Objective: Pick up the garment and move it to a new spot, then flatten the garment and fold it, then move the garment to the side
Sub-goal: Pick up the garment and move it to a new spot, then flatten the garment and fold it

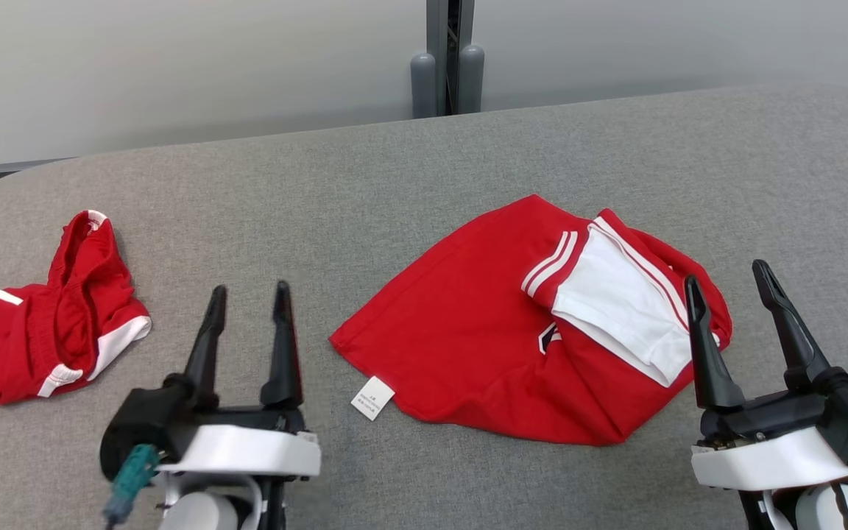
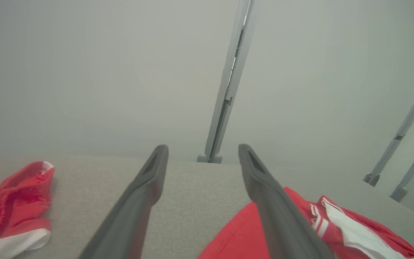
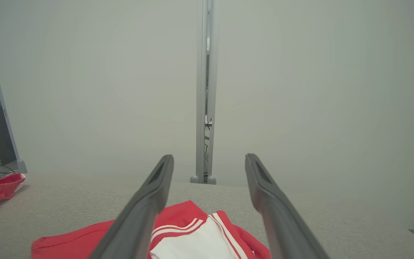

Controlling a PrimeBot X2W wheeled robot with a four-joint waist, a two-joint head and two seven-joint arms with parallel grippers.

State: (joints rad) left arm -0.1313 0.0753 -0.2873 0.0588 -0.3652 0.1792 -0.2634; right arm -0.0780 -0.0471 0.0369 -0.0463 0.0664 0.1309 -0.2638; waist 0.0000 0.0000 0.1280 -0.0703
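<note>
Left gripper [image 1: 249, 287] spread, empty, just left of red jersey [image 1: 468, 331] | right gripper [image 1: 726, 272] spread, empty, at jersey's right edge | jersey rumpled on grey table [image 1: 424, 169], one side folded over | advised: pinch two far-apart hem points, lift evenly.

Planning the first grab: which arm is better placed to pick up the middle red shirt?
Probably right: the right end effector, open, overlaps the shirt's right edge in the head view; the left end effector, also open, hangs over bare table beside it.
</note>
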